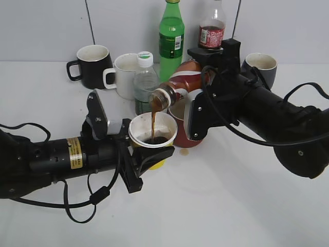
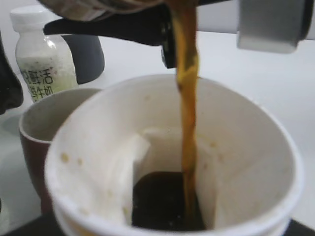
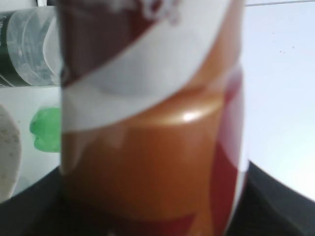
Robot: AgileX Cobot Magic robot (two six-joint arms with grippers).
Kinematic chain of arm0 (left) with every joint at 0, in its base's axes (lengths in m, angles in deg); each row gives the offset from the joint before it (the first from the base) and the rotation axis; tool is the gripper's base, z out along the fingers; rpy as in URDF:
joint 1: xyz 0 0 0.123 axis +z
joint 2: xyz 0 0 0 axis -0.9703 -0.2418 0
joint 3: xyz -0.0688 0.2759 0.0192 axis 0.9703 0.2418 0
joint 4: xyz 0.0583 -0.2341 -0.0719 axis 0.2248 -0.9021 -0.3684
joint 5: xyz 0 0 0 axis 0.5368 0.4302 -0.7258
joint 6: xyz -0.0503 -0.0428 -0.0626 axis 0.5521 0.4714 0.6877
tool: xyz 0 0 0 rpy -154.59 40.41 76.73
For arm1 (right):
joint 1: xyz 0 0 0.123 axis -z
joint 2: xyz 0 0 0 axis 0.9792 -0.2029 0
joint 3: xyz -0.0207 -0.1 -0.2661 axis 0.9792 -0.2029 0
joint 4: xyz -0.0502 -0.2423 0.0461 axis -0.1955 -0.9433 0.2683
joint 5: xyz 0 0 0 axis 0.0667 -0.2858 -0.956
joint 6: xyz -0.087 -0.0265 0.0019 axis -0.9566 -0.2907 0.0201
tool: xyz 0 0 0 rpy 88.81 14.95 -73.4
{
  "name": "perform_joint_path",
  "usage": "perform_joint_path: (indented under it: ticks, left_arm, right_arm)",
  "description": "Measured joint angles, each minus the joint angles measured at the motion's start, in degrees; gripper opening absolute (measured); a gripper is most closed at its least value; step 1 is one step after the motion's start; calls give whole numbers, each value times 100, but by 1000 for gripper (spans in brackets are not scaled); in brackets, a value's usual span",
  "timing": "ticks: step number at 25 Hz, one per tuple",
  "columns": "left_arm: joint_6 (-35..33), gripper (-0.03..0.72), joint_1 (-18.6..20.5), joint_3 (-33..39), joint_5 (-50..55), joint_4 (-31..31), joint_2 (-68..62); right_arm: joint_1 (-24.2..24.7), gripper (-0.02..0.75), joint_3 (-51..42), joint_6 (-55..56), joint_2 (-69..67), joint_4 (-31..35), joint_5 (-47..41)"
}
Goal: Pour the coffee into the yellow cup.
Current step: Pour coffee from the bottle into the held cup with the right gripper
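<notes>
white table, pale wall; right gripper [image 1: 205,85] clamps the bottle [image 1: 180,82] mid-body, slick and lightening, pouring below-left into the cup [image 1: 153,133], flimsy paper pinched by the left gripper [image 1: 134,149].

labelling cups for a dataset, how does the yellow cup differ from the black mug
The yellow cup has no handle; the black mug has one on its left side. The yellow cup is held by the left gripper at the front, while the black mug stands free at the back. Coffee is streaming into the yellow cup from the coffee bottle; nothing is being poured into the black mug. Both are upright with white insides.
</notes>
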Motion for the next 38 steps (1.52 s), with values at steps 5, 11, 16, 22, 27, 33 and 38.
perform_joint_path:
  ticks: [5,11,16,22,27,33,38]
  left_arm:
    - [0,380,0,0,5,0,0]
    - [0,380,0,0,5,0,0]
    - [0,380,0,0,6,0,0]
    - [0,380,0,0,-6,0,0]
    - [0,380,0,0,-18,0,0]
    - [0,380,0,0,-18,0,0]
    - [0,380,0,0,-79,-36,0]
  right_arm:
    - [0,503,0,-5,0,0,0]
    - [0,503,0,-12,0,0,0]
    - [0,503,0,-22,0,49,0]
    - [0,503,0,-22,0,59,0]
    - [0,503,0,-22,0,64,0]
    - [0,503,0,101,0,87,0]
    - [0,503,0,818,0,89,0]
